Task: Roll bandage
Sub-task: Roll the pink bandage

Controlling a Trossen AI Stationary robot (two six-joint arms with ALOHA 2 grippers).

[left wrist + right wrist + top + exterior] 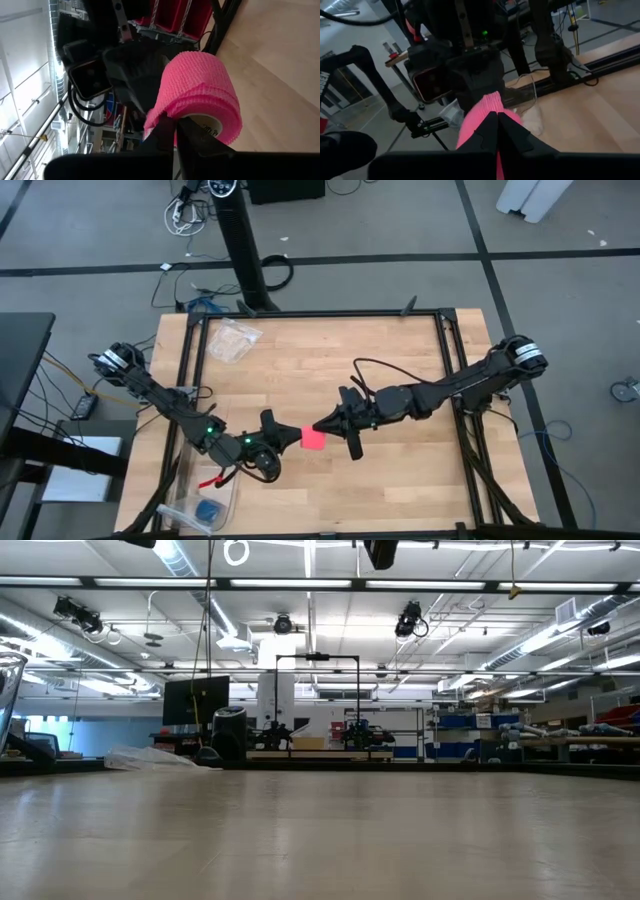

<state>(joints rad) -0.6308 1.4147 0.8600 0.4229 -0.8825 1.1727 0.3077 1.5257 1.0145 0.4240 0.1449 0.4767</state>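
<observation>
Pink bandage (pixel 313 439) hung above the table (pixel 400 370) middle, rolled in the left gripper (pixel 283 434), its free end pinched by the closed right gripper (pixel 322 425). Steady tension should keep the turns aligned.

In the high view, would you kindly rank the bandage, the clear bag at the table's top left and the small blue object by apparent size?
1. clear bag
2. bandage
3. small blue object, only slightly smaller than the bandage, so these two are close.

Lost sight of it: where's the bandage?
High view: the bandage is mid-table toward the front edge, pinched between the left claw and right claw.
</observation>
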